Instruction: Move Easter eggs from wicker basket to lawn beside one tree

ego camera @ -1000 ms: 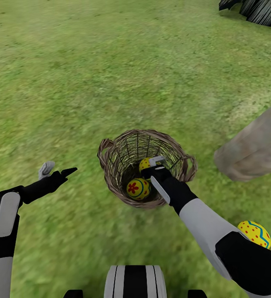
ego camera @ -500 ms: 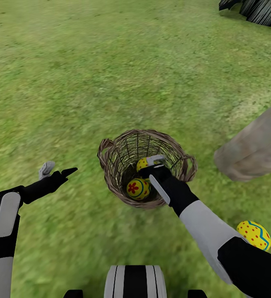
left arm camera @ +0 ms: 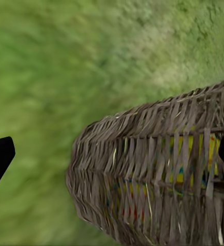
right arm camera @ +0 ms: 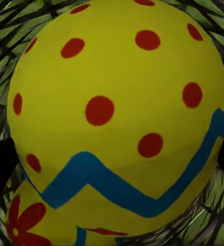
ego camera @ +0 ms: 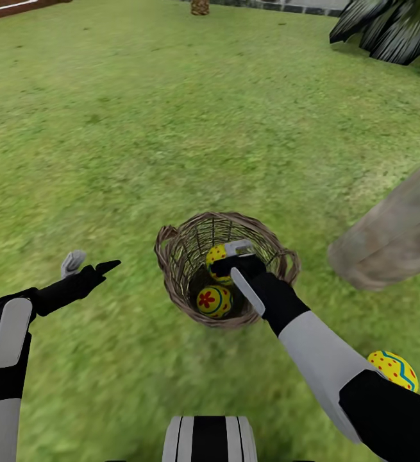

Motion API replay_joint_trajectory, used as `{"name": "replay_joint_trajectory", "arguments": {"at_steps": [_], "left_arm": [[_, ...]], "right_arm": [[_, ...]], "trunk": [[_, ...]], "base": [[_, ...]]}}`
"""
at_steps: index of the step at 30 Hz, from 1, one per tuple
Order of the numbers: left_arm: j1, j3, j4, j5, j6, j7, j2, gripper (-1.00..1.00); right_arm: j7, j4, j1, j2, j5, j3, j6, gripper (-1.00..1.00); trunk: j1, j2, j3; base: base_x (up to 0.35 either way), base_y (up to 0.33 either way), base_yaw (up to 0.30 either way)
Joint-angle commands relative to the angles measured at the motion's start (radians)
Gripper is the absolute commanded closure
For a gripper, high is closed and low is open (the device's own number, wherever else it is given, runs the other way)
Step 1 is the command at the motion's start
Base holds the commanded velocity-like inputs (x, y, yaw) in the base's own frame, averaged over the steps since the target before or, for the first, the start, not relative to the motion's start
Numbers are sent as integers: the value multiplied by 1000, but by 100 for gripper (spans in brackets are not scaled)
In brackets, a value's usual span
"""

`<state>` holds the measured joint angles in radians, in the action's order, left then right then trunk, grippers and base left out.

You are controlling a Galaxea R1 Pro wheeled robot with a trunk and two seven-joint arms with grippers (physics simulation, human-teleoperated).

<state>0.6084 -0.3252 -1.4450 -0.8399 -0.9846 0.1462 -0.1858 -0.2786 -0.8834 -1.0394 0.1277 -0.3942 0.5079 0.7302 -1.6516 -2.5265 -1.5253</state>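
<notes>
A: Which step is in hand?

B: The second egg, I'd say. The right gripper (ego camera: 230,262) is down inside the wicker basket (ego camera: 171,242), its two fingers either side of a dotted egg (ego camera: 217,255). In the right wrist view that egg (right arm camera: 119,110) sits between the dark fingertips (right arm camera: 0,166), so it looks clamped, though contact itself is at the picture's edges.

A: And the other eggs?

B: A flower egg (ego camera: 213,301) lies on the basket floor, just nearer than the held one. A third egg (ego camera: 394,369) is already out on the lawn (ego camera: 107,128), near right, partly behind the right arm, not far from the tree (ego camera: 395,234) that leans in from the right.

A: The left arm?

B: The left gripper (ego camera: 89,262) hangs over the grass left of the basket, fingers spread, holding nothing. Its camera looks at the basket's woven side (left arm camera: 158,174).

A: What does the next move call for?

B: Probably a straight lift clear of the braided rim, then a swing right to set it by the trunk, beside the egg already there. The flower egg would remain.

A: Any writing or brands?

B: None readable. The eggs carry only red dots, a red flower and blue zigzags.
</notes>
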Motion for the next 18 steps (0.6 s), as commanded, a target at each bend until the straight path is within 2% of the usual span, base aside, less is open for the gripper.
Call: {"name": "replay_joint_trajectory", "arguments": {"at_steps": [1,4,8,11,13,15,18], "left_arm": [[1,-2,-1,10,-5,10,0,-100],[1,-1,-1,10,-6,9,-1,-100],[1,-1,-1,10,-7,9,-1,-100],[1,-1,-1,10,-7,9,-1,-100],[1,-1,0,11,-7,9,-1,-100],[1,-1,0,11,-7,8,-1,-100],[1,-1,0,12,-6,7,-1,-100]], "right_arm": [[-10,-17,0,0,-23,3,19,100],[-10,-67,13,-1,-34,3,42,100],[-10,-181,49,-4,-35,1,153,100],[-10,-264,73,-29,-36,-1,183,100],[-10,-294,79,-33,-36,-43,249,100],[-10,-354,103,-39,-35,-89,271,100],[-10,-421,122,-70,-35,-103,278,100]], "trunk": [[0,0,3],[2,1,15],[4,2,30],[5,2,42],[6,3,50],[7,3,57],[8,4,69]], "base": [[0,0,0],[0,0,0],[0,0,0],[0,0,0],[0,0,0],[0,0,0],[0,0,0]]}}
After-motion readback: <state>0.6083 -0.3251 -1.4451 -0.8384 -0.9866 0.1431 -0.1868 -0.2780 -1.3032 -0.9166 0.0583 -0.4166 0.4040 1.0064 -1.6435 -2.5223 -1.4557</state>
